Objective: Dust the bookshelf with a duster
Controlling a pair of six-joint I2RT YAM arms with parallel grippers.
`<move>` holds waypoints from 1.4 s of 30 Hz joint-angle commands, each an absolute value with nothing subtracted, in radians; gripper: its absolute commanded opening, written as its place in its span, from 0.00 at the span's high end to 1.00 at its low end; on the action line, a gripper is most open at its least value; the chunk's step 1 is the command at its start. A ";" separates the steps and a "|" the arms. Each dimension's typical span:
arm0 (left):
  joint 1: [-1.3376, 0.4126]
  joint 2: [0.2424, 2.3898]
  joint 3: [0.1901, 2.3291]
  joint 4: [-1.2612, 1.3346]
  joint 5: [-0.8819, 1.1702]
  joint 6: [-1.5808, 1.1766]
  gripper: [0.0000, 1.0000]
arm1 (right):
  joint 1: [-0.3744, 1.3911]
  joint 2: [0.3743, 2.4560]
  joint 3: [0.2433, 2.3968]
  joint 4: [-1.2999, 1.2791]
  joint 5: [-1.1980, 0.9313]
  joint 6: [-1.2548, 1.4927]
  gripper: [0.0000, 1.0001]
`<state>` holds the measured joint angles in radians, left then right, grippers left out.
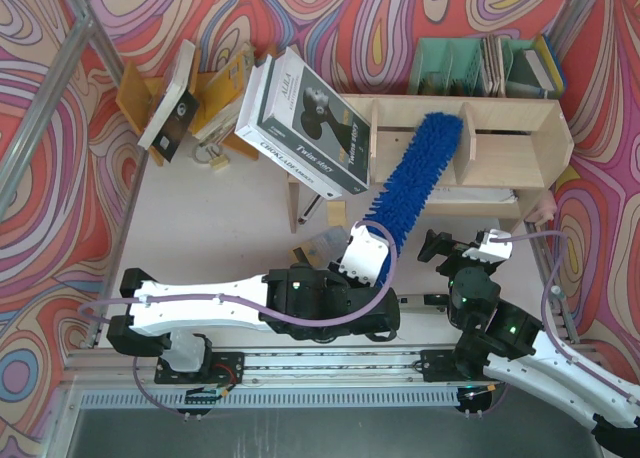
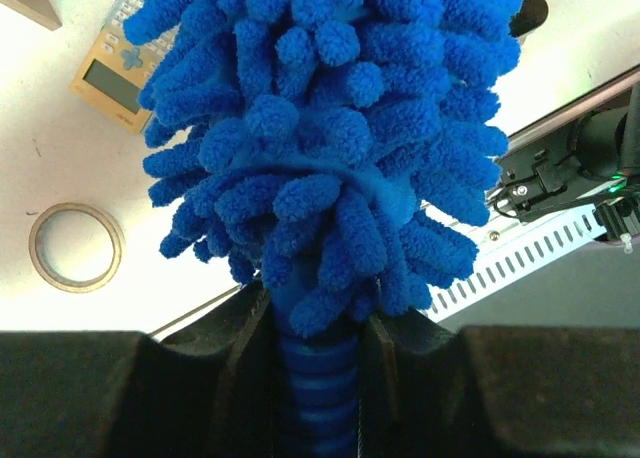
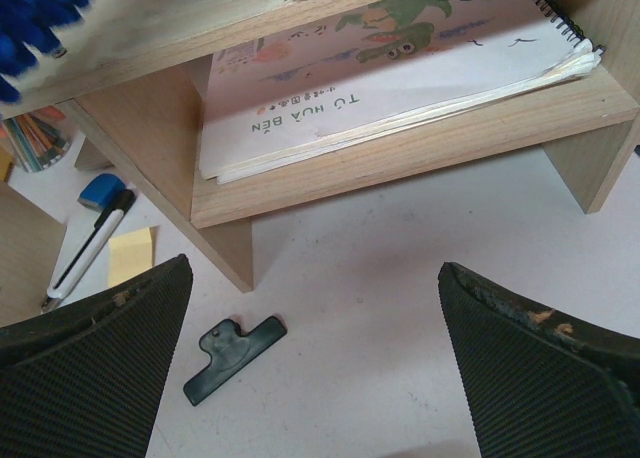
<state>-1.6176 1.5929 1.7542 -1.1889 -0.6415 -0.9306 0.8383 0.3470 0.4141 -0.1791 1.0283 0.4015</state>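
Note:
The light plywood bookshelf [image 1: 510, 143] stands at the back right. The fluffy blue duster [image 1: 418, 178] slants from my left gripper [image 1: 365, 253] up onto its upper level, with the tip between two upright dividers. In the left wrist view the jaws are shut on the duster's ribbed blue handle [image 2: 318, 378], and the shaggy head [image 2: 330, 128] fills the frame. My right gripper [image 1: 460, 246] hangs open just in front of the shelf. Its wrist view shows the bookshelf's lower level [image 3: 400, 168] and bare table between the wide-apart fingers [image 3: 315, 358]. Blue duster strands [image 3: 25, 18] show at the top left.
A spiral-bound book [image 3: 400, 68] lies on the lower shelf. A black clip [image 3: 232, 356], pen [image 3: 85, 248] and yellow note [image 3: 130, 253] lie on the table. Large books [image 1: 310, 118] lean at the shelf's left end, with a green organizer [image 1: 470, 68] behind. A calculator [image 2: 115, 63] and tape ring [image 2: 75, 246] lie near the left gripper.

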 commanded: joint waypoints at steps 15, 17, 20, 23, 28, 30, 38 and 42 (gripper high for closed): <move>-1.626 1.577 1.807 -1.127 -0.734 -0.844 1.00 | 0.839 0.334 0.465 -0.184 1.047 0.400 0.01; -1.626 1.579 1.776 -1.123 -0.712 -0.859 1.00 | 0.839 0.331 0.465 -0.200 1.047 0.416 0.01; -1.624 1.560 1.698 -1.092 -0.683 -0.895 1.00 | 0.839 0.326 0.469 -0.214 1.048 0.428 0.01; -1.624 1.535 1.639 -1.080 -0.672 -0.922 1.00 | 0.839 0.321 0.483 -0.215 1.041 0.430 0.01; -1.623 1.524 1.591 -1.069 -0.651 -0.926 1.00 | 0.839 0.332 0.519 -0.211 1.020 0.427 0.01; -1.622 1.533 1.595 -1.072 -0.638 -0.912 1.00 | 0.839 0.342 0.537 -0.224 1.020 0.432 0.01; -1.661 1.498 1.616 -1.040 -0.631 -0.834 1.00 | 0.839 0.330 0.527 -0.258 1.056 0.462 0.01; -1.684 1.490 1.629 -1.038 -0.590 -0.798 1.00 | 0.838 0.326 0.612 -0.402 1.137 0.597 0.01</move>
<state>-1.6562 1.5280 1.6009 -1.0893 -0.6090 -0.8768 0.8383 0.3389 0.5266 -0.2626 1.0367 0.4675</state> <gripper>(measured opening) 0.343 0.987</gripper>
